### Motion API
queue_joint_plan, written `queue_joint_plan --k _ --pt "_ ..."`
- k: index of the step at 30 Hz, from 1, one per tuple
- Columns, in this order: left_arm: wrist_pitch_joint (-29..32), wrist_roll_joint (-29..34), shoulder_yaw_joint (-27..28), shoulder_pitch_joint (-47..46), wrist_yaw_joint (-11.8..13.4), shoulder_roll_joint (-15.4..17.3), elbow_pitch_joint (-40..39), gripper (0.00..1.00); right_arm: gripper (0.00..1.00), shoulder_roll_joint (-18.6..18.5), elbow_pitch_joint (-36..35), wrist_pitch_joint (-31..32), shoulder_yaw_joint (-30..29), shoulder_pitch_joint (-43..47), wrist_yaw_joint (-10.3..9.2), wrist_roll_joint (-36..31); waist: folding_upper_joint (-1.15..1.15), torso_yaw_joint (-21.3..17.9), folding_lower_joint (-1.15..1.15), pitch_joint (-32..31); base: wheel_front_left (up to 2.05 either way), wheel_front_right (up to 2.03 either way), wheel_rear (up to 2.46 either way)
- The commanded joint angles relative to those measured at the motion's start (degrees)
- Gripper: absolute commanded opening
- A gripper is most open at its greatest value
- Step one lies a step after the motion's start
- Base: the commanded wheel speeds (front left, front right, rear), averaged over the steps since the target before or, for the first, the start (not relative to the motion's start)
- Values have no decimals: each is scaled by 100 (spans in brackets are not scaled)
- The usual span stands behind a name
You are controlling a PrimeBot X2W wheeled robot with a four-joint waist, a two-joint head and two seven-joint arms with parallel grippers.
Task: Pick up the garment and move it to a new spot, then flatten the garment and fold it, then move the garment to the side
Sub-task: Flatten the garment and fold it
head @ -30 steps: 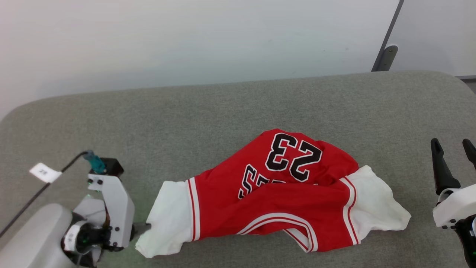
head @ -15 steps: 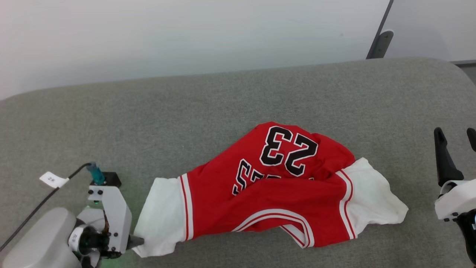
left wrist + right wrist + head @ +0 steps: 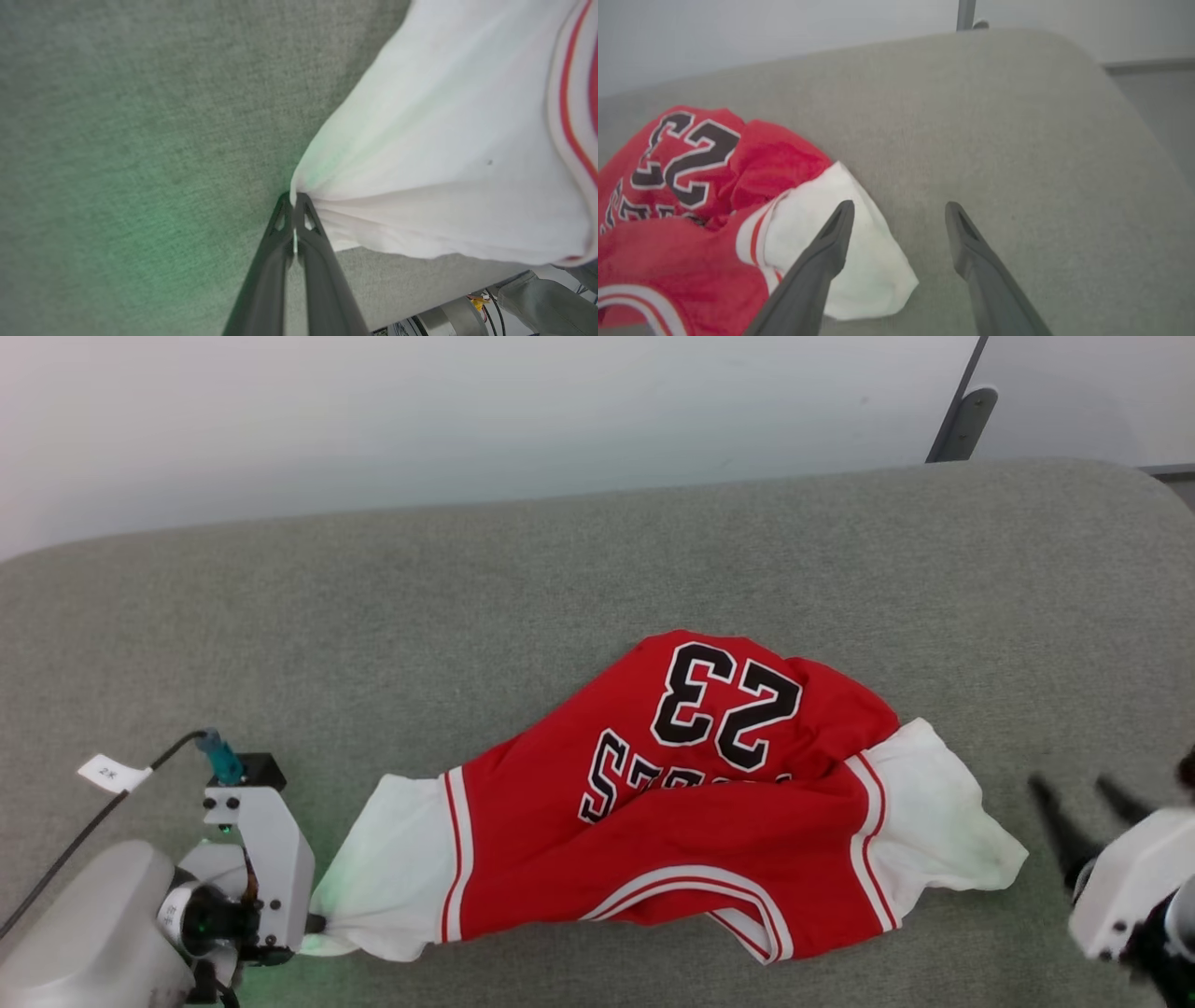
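- The garment (image 3: 709,821) lies crumpled on the grey counter (image 3: 560,579), "23" facing up, a white sleeve trailing to each side
- The left claw (image 3: 294,205) is pressed together, pinching the tip of the left sleeve (image 3: 392,887)
- The right claw (image 3: 900,207) is spread and empty, just beside the right sleeve (image 3: 873,275)
- Step in hand: the pick-up; next, the right claw likely must close on its sleeve so both lift together

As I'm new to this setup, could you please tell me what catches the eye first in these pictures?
A crumpled red jersey with a black 23 lies on the grey padded surface. At the lower left of the head view, the left tool is shut on its white sleeve; the right tool stands open near the other sleeve.
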Motion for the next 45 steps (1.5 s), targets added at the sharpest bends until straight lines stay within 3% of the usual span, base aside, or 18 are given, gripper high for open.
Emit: queue_joint_plan --k 1,6,24,25,26,31,39,45 --pt "-91 28 -82 121 -3 -143 121 0 100 -65 44 230 84 106 -9 120 0 40 0 64 0 0 0" --pt "-243 58 -78 27 -51 -168 121 0 100 -242 213 974 238 183 -9 609 0 128 0 215 0 0 0" --pt "-471 42 -141 -242 -219 -294 242 0 100 -463 2025 1603 507 -629 -9 574 0 337 0 397 0 0 0" --pt "-475 34 -144 -251 -227 -303 248 0 37 -445 2148 1686 483 -647 -11 567 0 343 0 391 0 0 0" --pt "-491 24 -140 -259 -233 -312 253 0 0 -428 2239 1729 467 -679 -11 568 0 352 0 385 0 0 0" --pt "-541 -3 -103 -398 -232 -322 221 0 0 -343 2331 1825 343 -908 -10 633 0 397 0 319 0 0 0" --pt "-485 35 63 -1046 -133 -225 -315 0 0 -91 1571 1899 -20 -1611 -7 1595 0 502 0 -49 0 0 0" --pt "-534 120 183 -1782 -64 -302 -685 0 0 93 1266 1861 28 -2422 -7 1826 0 589 0 -378 0 0 0"
